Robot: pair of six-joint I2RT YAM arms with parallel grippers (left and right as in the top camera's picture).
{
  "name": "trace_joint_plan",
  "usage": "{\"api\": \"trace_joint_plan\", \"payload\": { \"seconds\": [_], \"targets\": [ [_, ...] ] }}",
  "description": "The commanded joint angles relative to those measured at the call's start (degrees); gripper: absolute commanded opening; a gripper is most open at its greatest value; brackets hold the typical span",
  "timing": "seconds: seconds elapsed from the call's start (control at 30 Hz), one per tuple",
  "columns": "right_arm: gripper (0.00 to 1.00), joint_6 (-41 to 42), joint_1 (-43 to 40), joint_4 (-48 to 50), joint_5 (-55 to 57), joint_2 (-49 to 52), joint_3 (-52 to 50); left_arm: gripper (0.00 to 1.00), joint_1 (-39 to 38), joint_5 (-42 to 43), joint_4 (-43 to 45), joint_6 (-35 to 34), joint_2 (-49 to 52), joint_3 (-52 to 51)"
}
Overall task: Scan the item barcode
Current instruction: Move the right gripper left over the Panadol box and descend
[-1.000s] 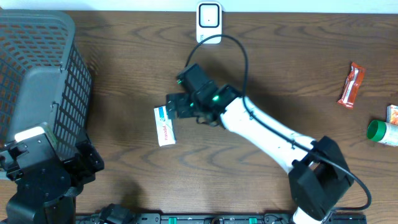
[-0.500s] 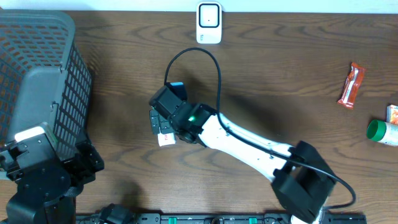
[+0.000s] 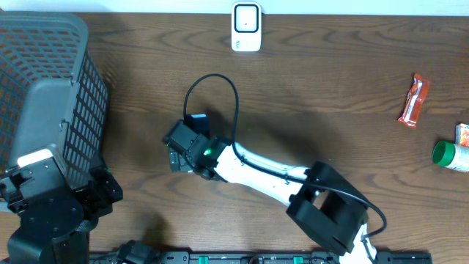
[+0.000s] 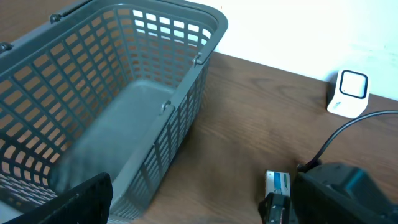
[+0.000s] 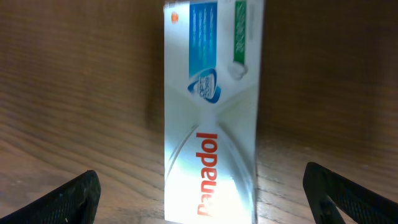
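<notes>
The item is a white medicine box [image 5: 211,112] with blue and green print and red lettering, lying flat on the wooden table. My right gripper [image 5: 211,199] is open right over it, and its dark fingertips [image 5: 74,196] stand wide on either side without touching. In the overhead view the right gripper [image 3: 185,149] hides the box. The left wrist view shows the box [image 4: 277,182] poking out beside the black right arm. The white scanner [image 3: 246,27] stands at the table's far edge. My left gripper [image 4: 201,208] is open and empty at the near left.
A grey mesh basket [image 3: 44,88] fills the left side, just beyond the left arm. On the right lie a red snack packet [image 3: 412,100] and a green-capped white container [image 3: 448,155]. The right arm's black cable [image 3: 220,92] loops above its wrist.
The right arm has swung left and toward the table's near edge, bringing its open gripper from beside the box to directly over it. The box and the left arm have stayed put.
</notes>
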Motion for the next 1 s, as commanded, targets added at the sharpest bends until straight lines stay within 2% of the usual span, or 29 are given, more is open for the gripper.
{"api": "trace_joint_plan", "payload": {
  "seconds": [0.0,0.2,0.4,0.57,0.7,0.83,0.97],
  "targets": [
    [0.99,1.22,0.68,0.28,1.03,1.46,1.49,0.91,0.24,-0.50,0.20,-0.31,-0.13,0.48],
    [0.99,1.22,0.63,-2.01,1.07,4.22,1.49,0.91,0.24,-0.50,0.20,-0.31,-0.13,0.48],
    [0.88,1.16,0.61,-5.55,2.78,4.42,1.49,0.91,0.24,-0.50,0.20,-0.31,-0.13,0.48],
    [0.68,0.96,0.11,-6.93,3.39,4.42,1.49,0.91,0.24,-0.50,0.20,-0.31,-0.13,0.48],
    [0.56,-1.70,-0.96,-8.72,3.37,4.42,1.49,0.91,0.24,-0.50,0.20,-0.31,-0.13,0.48],
    [0.54,-6.82,-1.99,-11.10,3.39,4.42,1.49,0.92,0.24,-0.50,0.20,-0.31,-0.13,0.48],
    [0.55,-7.02,-3.63,-15.74,4.07,4.42,1.49,0.91,0.24,-0.50,0.20,-0.31,-0.13,0.48]
  ]
}}
